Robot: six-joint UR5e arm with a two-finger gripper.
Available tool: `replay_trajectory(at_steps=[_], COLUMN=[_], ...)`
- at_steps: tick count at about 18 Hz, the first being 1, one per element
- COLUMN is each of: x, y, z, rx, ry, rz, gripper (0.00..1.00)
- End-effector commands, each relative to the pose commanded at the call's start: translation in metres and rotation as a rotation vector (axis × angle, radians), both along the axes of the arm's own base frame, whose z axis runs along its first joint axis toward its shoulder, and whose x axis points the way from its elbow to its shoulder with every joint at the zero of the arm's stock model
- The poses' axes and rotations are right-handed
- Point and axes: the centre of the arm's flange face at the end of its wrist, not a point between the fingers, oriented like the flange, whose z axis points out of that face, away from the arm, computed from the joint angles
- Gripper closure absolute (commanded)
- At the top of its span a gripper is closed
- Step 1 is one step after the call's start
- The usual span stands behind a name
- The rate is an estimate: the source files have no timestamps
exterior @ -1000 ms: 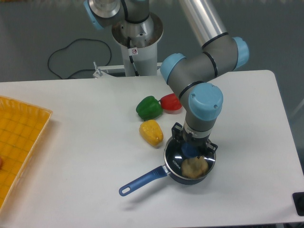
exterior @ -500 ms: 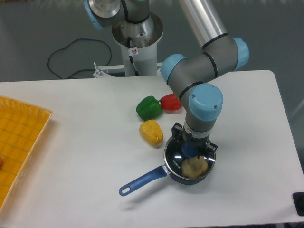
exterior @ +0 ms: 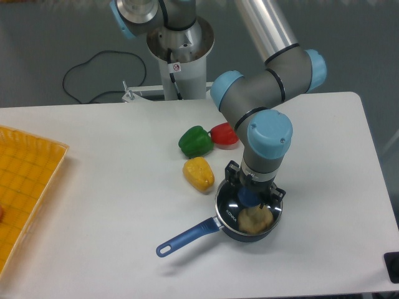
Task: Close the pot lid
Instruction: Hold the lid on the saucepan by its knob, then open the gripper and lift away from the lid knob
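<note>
White tabletop (exterior: 112, 212) in front of you carries the small dark saucepan with a long blue handle (exterior: 232, 225), beside a yellow pepper (exterior: 198, 174). Your two-finger gripper (exterior: 251, 197) stands over the clear glass lid with a blue knob (exterior: 249, 212) resting on the saucepan; you cannot tell whether its fingers grip the knob.
</note>
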Motion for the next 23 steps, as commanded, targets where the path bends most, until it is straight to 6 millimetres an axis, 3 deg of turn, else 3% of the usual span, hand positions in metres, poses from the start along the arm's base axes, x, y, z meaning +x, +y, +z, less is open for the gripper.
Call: replay_trajectory(at_steps=[3, 7, 10, 14, 17, 23], x=[0.004, 0.021, 0.040, 0.058, 0.051, 0.000], y=[-0.003, -0.011, -0.014, -0.030, -0.046, -0.108], z=[0.007, 0.030, 0.063, 0.091, 0.095, 0.094], rx=[0.003, 0.017, 0.035, 0.046, 0.030, 0.015], ry=[0.007, 0.027, 0.059, 0.073, 0.049, 0.043], rz=[0.000, -0.003, -0.017, -0.015, 0.009, -0.049], gripper=[0.00, 0.00, 0.00, 0.00, 0.00, 0.00])
